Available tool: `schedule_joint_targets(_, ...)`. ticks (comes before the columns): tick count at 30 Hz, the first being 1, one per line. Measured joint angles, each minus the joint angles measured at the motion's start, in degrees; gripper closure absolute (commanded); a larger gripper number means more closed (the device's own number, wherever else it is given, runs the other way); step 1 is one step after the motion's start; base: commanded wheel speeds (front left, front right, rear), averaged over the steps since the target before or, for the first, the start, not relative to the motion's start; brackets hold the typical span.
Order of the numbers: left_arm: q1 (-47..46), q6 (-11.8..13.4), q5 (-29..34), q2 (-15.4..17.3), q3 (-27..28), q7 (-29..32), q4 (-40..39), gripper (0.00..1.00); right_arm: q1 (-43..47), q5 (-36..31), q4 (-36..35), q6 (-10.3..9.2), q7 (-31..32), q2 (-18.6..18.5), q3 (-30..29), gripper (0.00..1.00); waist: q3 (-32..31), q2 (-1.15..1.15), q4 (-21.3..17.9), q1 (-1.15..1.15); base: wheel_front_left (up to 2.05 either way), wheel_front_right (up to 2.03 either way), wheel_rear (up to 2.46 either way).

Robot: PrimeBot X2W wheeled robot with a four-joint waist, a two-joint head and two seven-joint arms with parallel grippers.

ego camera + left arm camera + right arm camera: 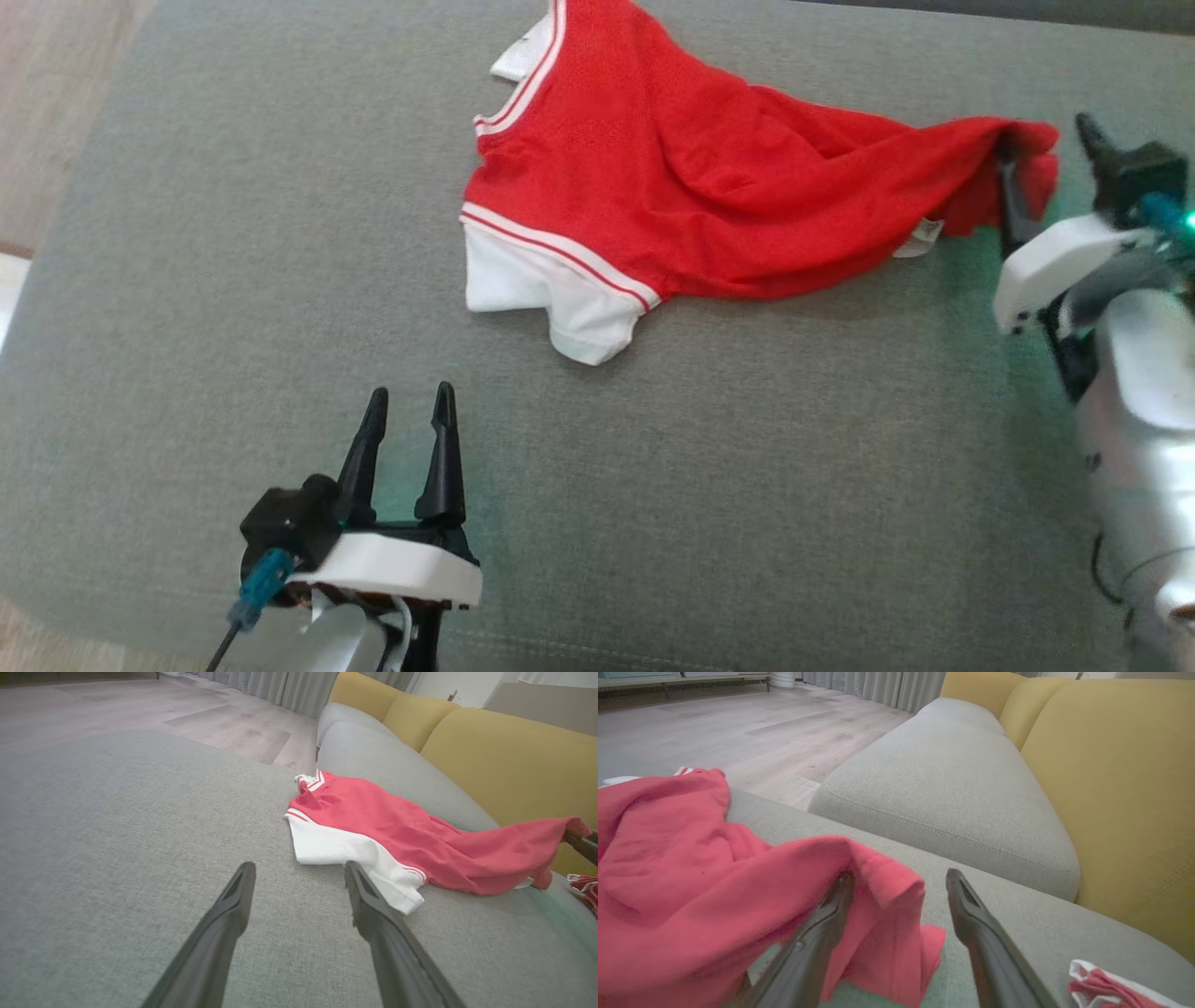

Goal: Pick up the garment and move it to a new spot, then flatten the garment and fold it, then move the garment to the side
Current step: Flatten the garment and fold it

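Hem comes first, we judge: the red mesh jersey with white sleeves (672,187) lies across the grey woven sofa cushion (233,280), long axis side to side, sleeves pointing to our left. Its hem corner drapes over one finger of our right gripper (1044,138), whose jaws stand wide and pinch nothing. Our left gripper (411,392), spread and empty, sits near the white sleeve, not touching it.

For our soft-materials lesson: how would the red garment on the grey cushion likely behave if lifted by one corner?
Probably floppy: the garment sags in folds from the corner draped over one finger of the open right gripper. Likely light: thin cloth, lying nearly flat on the cushion. It may cling rather than slip, since it hangs on that finger unclamped.
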Motion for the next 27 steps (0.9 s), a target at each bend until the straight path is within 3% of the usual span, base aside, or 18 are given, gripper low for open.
schedule_joint_targets(11,-1.07,-0.27,0.36,-0.02,0.05,0.00,0.14,0.00,8.14,6.48,-1.10,0.00,-1.05,4.64,3.25,0.00,0.68,0.00,-2.80,0.00,0.00,0.00,0.00)
schedule_joint_targets(23,-2.08,-0.58,0.76,-0.18,-0.13,0.00,1.16,0.00,3.23,8.37,0.76,0.00,1.86,3.52,2.94,0.00,2.38,0.00,-0.21,0.00,0.00,0.00,0.00)
schedule_joint_targets(24,-2.09,-0.58,0.76,-0.20,-0.13,0.00,1.24,0.00,2.97,8.44,1.45,0.00,2.36,3.46,2.99,0.08,2.53,0.00,-0.02,0.00,0.00,0.00,0.00)
schedule_joint_targets(25,-2.11,-0.58,0.76,-0.21,-0.13,0.00,1.27,0.00,2.72,8.46,2.12,0.00,2.45,3.41,3.05,0.51,2.69,0.00,0.16,0.00,0.00,0.00,0.00)
schedule_joint_targets(27,-2.16,-0.58,0.76,-0.27,-0.12,0.00,1.30,0.00,2.44,9.11,3.00,0.00,2.45,3.33,3.14,1.00,2.98,0.00,0.40,0.00,0.00,0.00,0.00)
